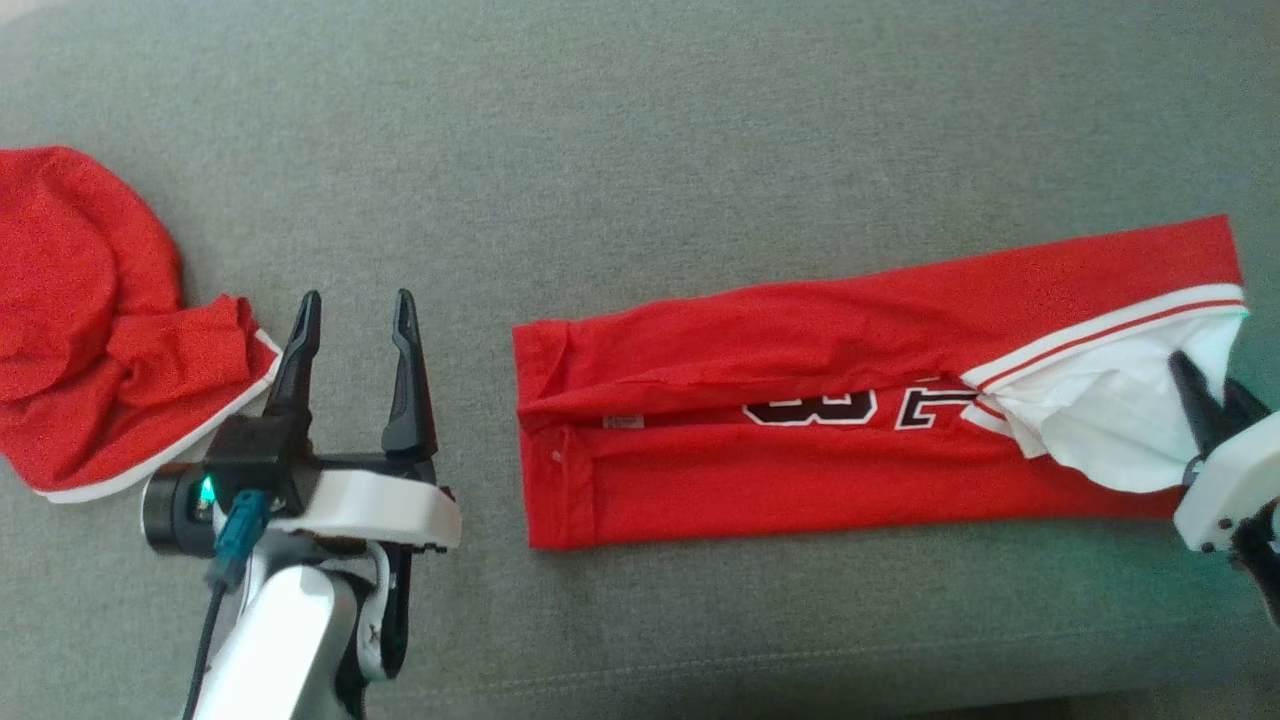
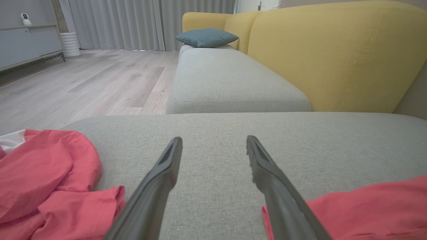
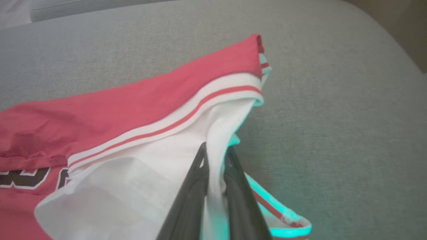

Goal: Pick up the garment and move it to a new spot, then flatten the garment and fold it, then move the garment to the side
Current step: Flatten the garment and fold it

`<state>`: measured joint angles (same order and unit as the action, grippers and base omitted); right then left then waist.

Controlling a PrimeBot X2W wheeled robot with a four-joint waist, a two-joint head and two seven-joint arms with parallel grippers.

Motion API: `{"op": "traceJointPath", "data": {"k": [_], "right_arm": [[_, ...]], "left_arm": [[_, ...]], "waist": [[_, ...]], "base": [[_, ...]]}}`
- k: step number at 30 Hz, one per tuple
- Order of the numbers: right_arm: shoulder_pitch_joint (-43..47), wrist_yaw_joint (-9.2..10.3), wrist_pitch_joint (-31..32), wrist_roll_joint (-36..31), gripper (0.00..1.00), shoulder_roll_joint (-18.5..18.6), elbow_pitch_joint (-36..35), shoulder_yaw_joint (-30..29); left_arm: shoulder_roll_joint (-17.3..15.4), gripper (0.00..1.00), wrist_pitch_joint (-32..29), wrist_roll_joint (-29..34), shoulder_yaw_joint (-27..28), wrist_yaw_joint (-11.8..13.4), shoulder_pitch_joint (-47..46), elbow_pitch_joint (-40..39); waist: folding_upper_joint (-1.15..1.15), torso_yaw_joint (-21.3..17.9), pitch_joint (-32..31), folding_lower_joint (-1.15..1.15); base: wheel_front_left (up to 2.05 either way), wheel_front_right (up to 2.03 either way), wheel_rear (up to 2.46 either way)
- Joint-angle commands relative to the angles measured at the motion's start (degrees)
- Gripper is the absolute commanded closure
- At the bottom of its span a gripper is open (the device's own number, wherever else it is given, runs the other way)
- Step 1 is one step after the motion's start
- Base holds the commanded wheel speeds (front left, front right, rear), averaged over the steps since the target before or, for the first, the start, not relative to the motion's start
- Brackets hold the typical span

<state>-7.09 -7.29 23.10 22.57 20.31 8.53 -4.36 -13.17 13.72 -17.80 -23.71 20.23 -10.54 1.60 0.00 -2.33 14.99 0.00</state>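
Observation:
The garment (image 1: pixel 800 440) is a red jersey with dark numbers, lying folded into a long strip across the grey cushion. Its white inner fabric (image 3: pixel 133 186) bunches up at the right end. There my right gripper (image 1: pixel 1208 385) is shut on a pinch of that white cloth, which runs between its fingers in the right wrist view (image 3: pixel 216 150). My left gripper (image 1: pixel 357 310) rests open just left of the strip, with bare cushion between its fingers (image 2: pixel 166 173). The jersey's left end (image 2: pixel 367 213) shows beside them.
A second, crumpled red cloth (image 1: pixel 90 310) with white trim lies at the far left, close to my left gripper (image 2: pixel 213 143). The grey cushion (image 1: pixel 640 150) stretches beyond. A yellow sofa back (image 2: pixel 333 56), a blue pillow (image 2: pixel 206 36) and wooden floor (image 2: pixel 83 83) lie farther off.

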Motion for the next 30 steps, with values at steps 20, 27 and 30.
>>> {"op": "traceJointPath", "data": {"k": [20,27,30], "right_arm": [[-7.55,-0.20,4.92,4.08,1.00,-13.44,-14.07,25.48],[-9.23,-0.20,-2.08,6.98,1.00,-17.22,-3.37,34.16],[-10.10,-0.20,-5.28,8.66,1.00,-17.38,0.93,35.66]], "left_arm": [[-1.21,0.00,-0.94,-0.70,0.06,0.12,1.27,-1.75],[-0.08,0.00,-1.08,-0.63,-1.83,-0.46,0.72,-0.75],[0.05,0.00,-1.01,-0.66,-2.09,-0.50,0.56,-0.38]], "waist": [[0.00,1.46,-5.46,0.00],[0.00,4.19,-4.97,0.00],[0.00,4.75,-4.80,0.00]], "base": [[0.00,0.00,0.00],[0.00,0.00,0.00],[0.00,0.00,0.00]]}}
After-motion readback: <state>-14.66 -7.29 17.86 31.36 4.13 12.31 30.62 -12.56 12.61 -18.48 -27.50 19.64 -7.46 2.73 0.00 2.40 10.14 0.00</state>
